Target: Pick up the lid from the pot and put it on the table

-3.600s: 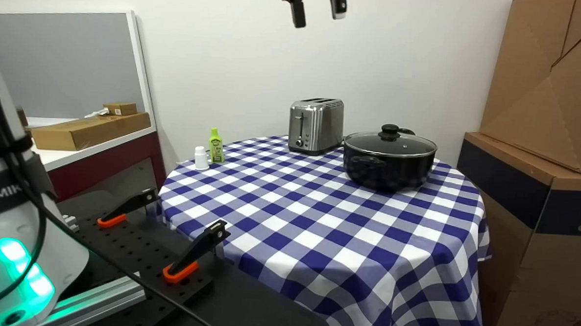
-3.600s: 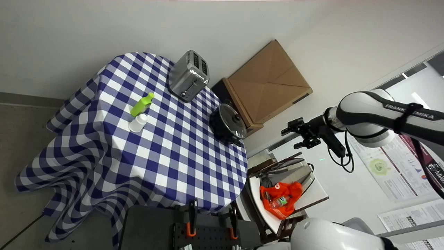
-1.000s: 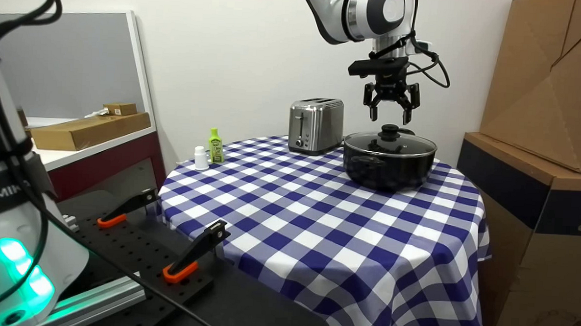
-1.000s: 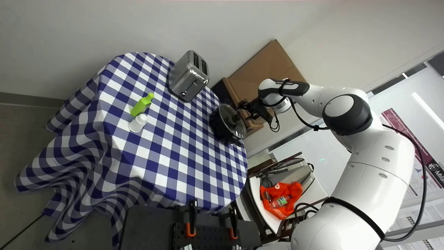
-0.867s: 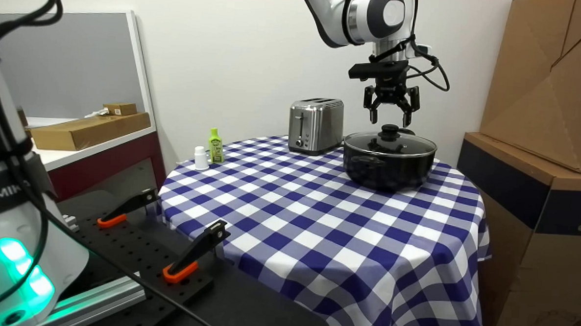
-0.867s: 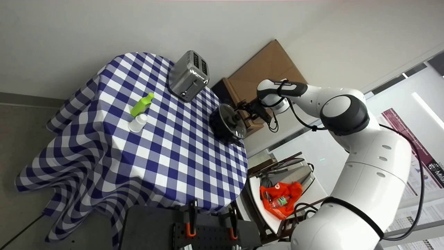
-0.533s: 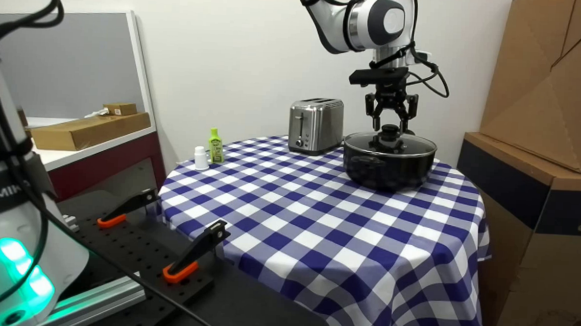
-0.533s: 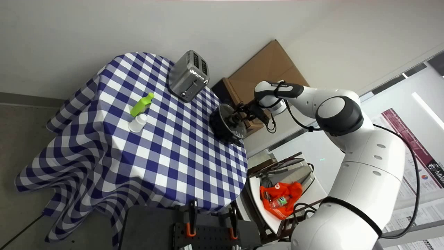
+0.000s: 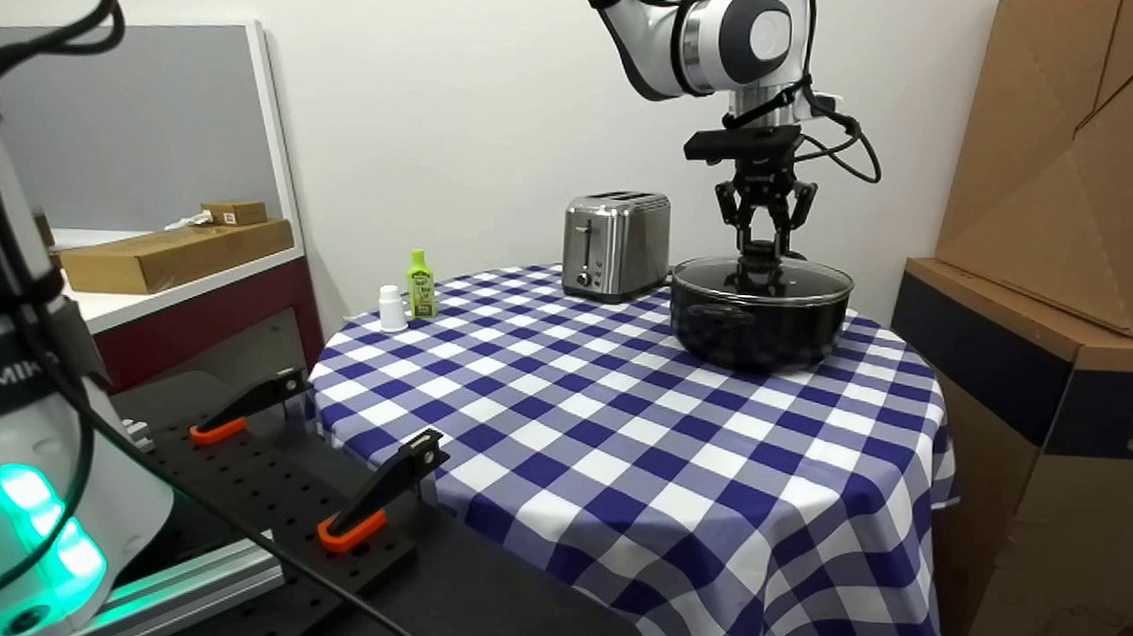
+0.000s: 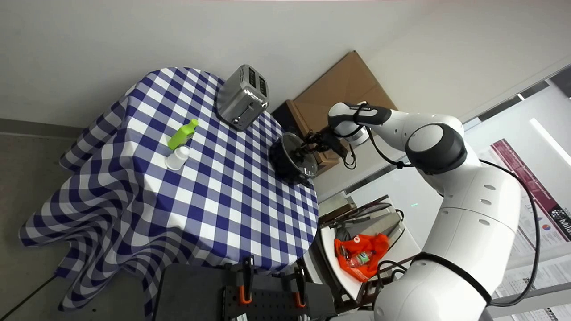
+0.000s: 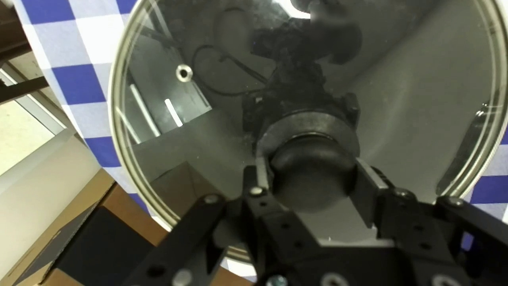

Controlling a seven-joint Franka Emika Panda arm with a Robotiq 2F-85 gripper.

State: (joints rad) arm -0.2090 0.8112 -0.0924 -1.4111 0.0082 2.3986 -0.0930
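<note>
two fingers (image 11: 363,198) of my gripper (image 9: 763,250) pinch the knob (image 11: 313,174) from both sides, the lid (image 11: 416,99) lying directly beneath over the pot (image 9: 752,336), so i judge the lift goes straight up before swinging over the worktop (image 9: 574,376).

In an exterior view, find the lid (image 9: 799,285) over the mouth of the pot (image 9: 757,336), under the gripper (image 9: 762,241), toward the right side of the table (image 9: 619,425). See the toaster (image 9: 615,248) left of and behind the pot; well to its left, the bottle (image 9: 422,291), just behind and right of the shaker (image 9: 393,310). Note stacked cardboard boxes (image 9: 1070,177) right of the table.
</note>
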